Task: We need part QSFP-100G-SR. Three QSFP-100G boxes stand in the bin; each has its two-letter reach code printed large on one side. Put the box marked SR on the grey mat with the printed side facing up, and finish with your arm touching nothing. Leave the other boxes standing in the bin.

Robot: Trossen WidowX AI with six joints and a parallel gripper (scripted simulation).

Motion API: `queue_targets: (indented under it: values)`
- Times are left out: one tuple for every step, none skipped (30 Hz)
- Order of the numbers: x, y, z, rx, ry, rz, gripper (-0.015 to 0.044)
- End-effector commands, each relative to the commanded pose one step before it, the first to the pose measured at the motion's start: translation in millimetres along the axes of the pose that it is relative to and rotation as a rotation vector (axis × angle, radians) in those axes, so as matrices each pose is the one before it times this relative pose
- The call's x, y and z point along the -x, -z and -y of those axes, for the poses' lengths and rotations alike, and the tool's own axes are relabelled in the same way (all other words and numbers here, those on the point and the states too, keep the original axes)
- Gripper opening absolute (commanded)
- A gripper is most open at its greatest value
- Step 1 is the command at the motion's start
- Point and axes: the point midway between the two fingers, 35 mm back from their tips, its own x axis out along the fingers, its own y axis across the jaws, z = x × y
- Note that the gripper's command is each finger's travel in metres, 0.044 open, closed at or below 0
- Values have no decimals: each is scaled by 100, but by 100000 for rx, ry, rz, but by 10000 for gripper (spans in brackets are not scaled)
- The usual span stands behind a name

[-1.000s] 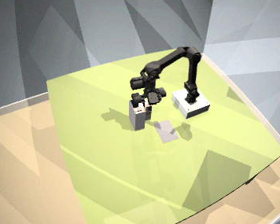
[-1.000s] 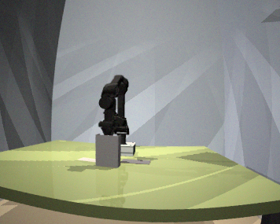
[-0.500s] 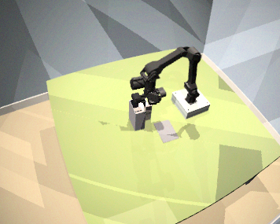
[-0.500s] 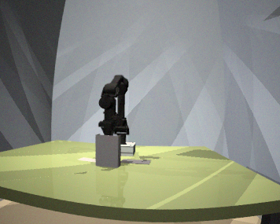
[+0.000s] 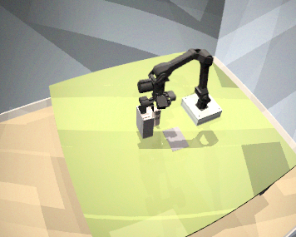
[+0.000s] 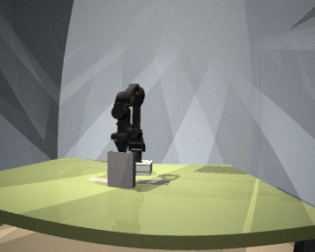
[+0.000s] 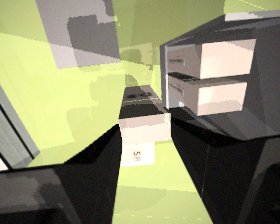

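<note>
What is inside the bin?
Two pale boxes stand in the dark grey bin; their lower parts are hidden, and their codes can't be read.

1. I can't name the place beyond a robot work area.
2. I see a black jointed arm on a glossy yellow-green table.
3. Plain grey-blue walls surround it.

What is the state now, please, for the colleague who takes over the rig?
Gripper: jaws shut on a box, outside the bin; print beside its top seems to read SR.
Other two boxes: in the bin.
Done: box out and gripped.
Left: lay it on the grey mat, print up; release; move the arm away.
</note>
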Motion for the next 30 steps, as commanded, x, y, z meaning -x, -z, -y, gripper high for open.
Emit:
queue_targets:
  values:
    - [-54, -119, -109, 0, -155, 10, 153]
    - [19, -147, -104, -6, -3, 13, 153]
    - [23, -175, -127, -7, -4, 15, 153]
    - [22, -174, -128, -7, -4, 15, 153]
    - [22, -172, -129, -7, -4, 15, 153]
    - [21, -171, -130, -7, -4, 15, 153]
    - [20, -169, -131, -7, -4, 15, 153]
    - [20, -168, -132, -7, -5, 15, 153]
    - [19, -166, -133, -7, -5, 15, 153]
    - [18, -165, -134, -7, -5, 15, 153]
    - [18, -163, -135, -7, -5, 15, 153]
    - [17, -162, -136, -7, -5, 15, 153]
    - [17, -160, -137, -7, -5, 15, 153]
    - [16, -158, -138, -7, -5, 15, 153]
    - [15, -157, -139, -7, -5, 15, 153]
    - [15, -155, -140, -7, -5, 15, 153]
    - [14, -154, -141, -7, -6, 15, 153]
    - [14, -152, -142, -7, -6, 15, 153]
    - [13, -150, -142, -7, -6, 15, 153]
    - [14, -124, -122, -82, 58, -18, 153]
    - [14, -123, -122, -82, 58, -17, 153]
    - [13, -121, -123, -82, 59, -17, 153]
    - [13, -120, -124, -82, 59, -16, 153]
    - [12, -120, -125, -77, 55, -14, 153]
    - [12, -120, -127, -70, 50, -10, 153]
    - [11, -119, -128, -66, 46, -8, 153]
    - [10, -122, -132, -49, 31, -1, 153]
    - [9, -121, -133, -45, 28, 1, 153]
    - [8, -123, -137, -27, 13, 8, 153]
    - [4, -117, -133, -28, -3, 4, 153]
